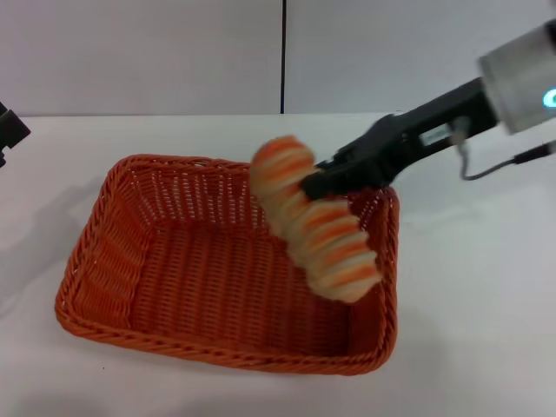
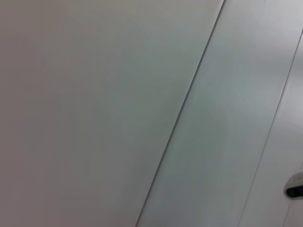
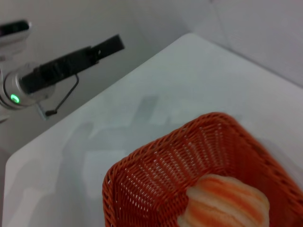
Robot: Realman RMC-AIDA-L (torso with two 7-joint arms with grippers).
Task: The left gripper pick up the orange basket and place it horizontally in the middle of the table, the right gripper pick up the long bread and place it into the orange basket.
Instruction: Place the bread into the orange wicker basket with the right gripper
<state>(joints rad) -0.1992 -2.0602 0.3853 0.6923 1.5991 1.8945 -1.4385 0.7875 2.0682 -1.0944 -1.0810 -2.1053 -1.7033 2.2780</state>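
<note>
The orange basket (image 1: 104, 252) lies lengthwise across the middle of the white table (image 1: 478, 313). My right gripper (image 1: 314, 184) reaches in from the upper right and is shut on the long bread (image 1: 320, 233). It holds the loaf tilted in the air over the right part of the basket. The right wrist view shows the long bread (image 3: 227, 203) just above the basket (image 3: 151, 179). My left gripper (image 1: 9, 130) is pulled back at the far left edge, away from the basket. The same left gripper (image 3: 108, 46) appears across the table in the right wrist view, on its green-lit arm.
A light grey wall (image 1: 174, 52) with a dark vertical seam stands behind the table. The left wrist view shows only wall panels (image 2: 118, 94). Bare tabletop surrounds the basket on all sides.
</note>
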